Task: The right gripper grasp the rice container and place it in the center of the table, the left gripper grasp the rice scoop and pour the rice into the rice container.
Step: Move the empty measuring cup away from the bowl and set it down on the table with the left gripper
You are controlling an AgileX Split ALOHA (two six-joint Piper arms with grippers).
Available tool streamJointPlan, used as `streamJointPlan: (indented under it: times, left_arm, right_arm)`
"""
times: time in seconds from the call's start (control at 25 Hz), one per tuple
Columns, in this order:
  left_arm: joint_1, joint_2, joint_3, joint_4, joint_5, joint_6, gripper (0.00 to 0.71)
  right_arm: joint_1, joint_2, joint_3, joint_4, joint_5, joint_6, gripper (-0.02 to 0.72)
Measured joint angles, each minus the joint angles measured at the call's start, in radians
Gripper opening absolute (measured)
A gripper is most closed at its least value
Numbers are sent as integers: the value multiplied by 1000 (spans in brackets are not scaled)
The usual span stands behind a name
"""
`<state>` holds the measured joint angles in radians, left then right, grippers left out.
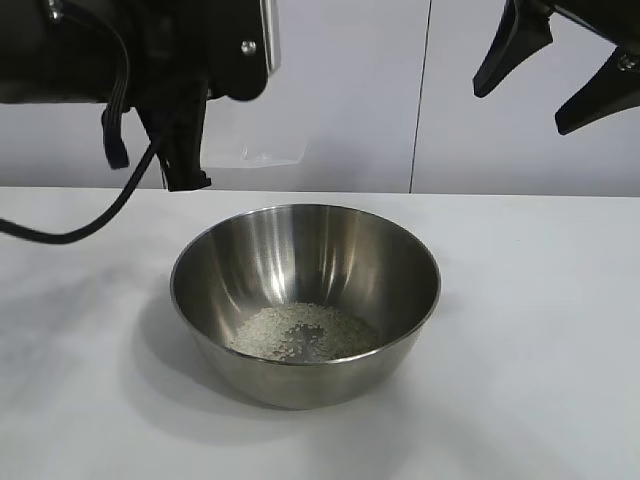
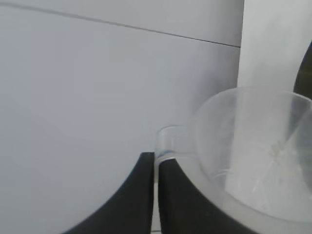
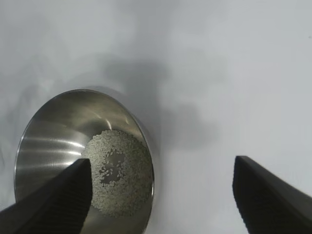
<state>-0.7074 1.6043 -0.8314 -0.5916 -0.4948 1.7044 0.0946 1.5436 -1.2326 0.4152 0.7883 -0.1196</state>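
While my left gripper (image 1: 185, 170) pinches the empty scoop (image 1: 262, 130) upper left, a little rice (image 1: 303, 331) lies in the bowl (image 1: 305, 300) at center; my right gripper (image 1: 555, 75) gapes wide upper right.

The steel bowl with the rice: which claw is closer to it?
Left. The left gripper, pinching the plastic cup, hangs just above the steel bowl's far left rim. The right gripper hangs open, higher and off to the right.
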Motion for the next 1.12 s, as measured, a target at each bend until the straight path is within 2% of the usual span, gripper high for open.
streamJointPlan:
  times: [0.16,0.44,0.6,0.76,0.96,1.12]
  left_arm:
    - [83,-8,-29,1,175,-231,10]
    - [261,-49,-134,112,532,-640,10]
    - [314,-49,-223,85,690,-746,10]
    - [381,-49,-303,-105,816,-790,10]
    - [523,-49,-339,-412,913,-793,10]
    - [616,-49,-315,-681,949,-655,10]
  right_arm:
    - [0,0,0,0,-1,-1,545]
    - [0,0,0,0,-8,-1,545]
    - [0,0,0,0,-12,-1,545]
    - [0,0,0,0,-13,-2,545]
    - [0,0,0,0,-17,-4,545]
    - [0,0,0,0,-17,-4,545]
